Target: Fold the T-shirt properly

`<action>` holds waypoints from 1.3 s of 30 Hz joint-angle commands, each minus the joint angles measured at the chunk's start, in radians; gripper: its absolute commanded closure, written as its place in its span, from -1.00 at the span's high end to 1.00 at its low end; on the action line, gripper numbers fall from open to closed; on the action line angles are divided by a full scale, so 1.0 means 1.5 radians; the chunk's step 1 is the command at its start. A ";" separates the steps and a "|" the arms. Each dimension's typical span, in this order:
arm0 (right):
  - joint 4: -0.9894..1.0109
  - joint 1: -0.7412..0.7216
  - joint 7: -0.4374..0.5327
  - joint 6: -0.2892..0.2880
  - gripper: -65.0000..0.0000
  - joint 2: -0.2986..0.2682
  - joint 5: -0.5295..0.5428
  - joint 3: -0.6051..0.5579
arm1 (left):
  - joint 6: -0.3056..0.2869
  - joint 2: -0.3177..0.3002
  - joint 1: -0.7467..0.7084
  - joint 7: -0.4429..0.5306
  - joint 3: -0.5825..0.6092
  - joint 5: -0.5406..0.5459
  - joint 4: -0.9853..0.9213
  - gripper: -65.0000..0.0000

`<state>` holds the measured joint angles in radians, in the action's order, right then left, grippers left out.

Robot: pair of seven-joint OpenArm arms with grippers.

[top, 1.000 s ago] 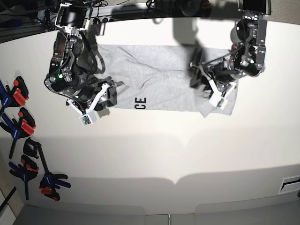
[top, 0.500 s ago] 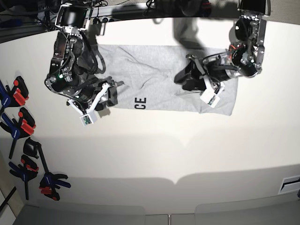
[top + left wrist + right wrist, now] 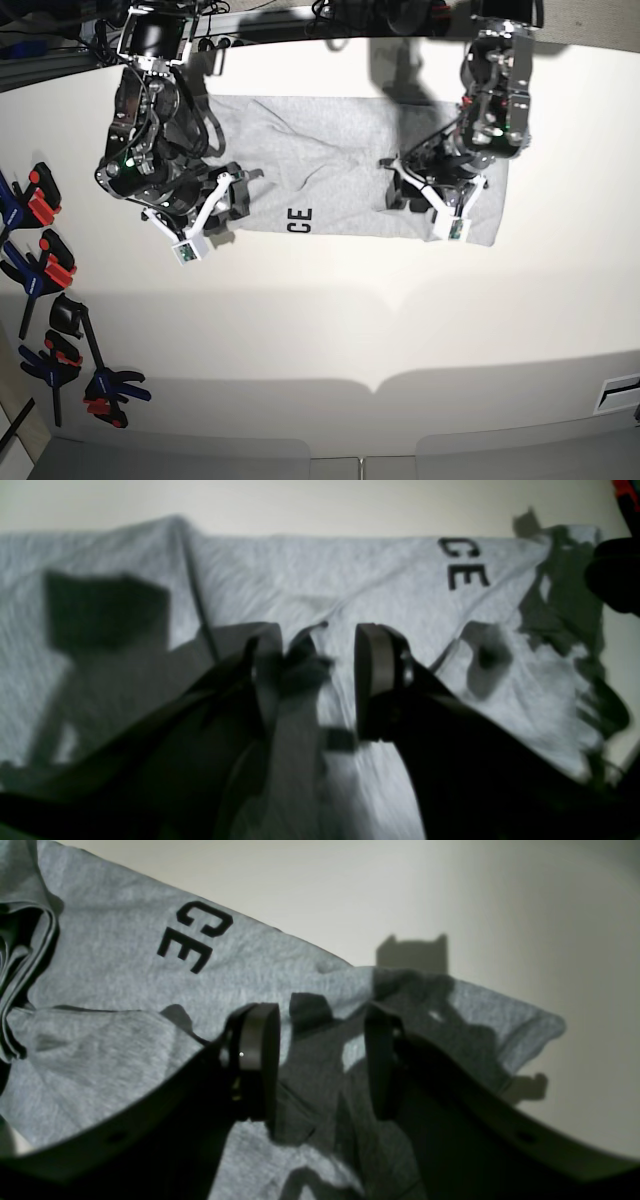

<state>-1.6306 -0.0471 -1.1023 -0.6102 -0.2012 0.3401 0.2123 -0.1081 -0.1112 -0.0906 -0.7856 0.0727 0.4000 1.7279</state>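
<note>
My left gripper (image 3: pixel 408 188) is still over the T-shirt (image 3: pixel 330 160), jaws apart and empty, right gripper (image 3: pixel 232 200) likewise, so regrasp next.

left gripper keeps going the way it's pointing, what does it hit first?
Most likely the T-shirt: the left gripper stands open over grey cloth, aimed toward the black "CE" lettering. Nothing else shows in that line, though depth is unclear.

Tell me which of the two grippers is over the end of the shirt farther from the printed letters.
The left gripper, on the base view's right, hangs there; the right gripper sits at the T-shirt end close beside the "CE" lettering.
</note>
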 commanded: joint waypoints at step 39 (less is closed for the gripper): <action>-0.012 -0.013 0.021 -0.007 -0.20 -0.006 0.008 0.003 | 0.094 0.029 0.031 0.101 0.001 0.115 -0.097 -0.32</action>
<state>-1.6306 -0.0475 -1.0901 -0.6102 -0.2020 0.3412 0.2123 0.0437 -0.0799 -0.0681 -0.6563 0.0708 0.5644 1.5612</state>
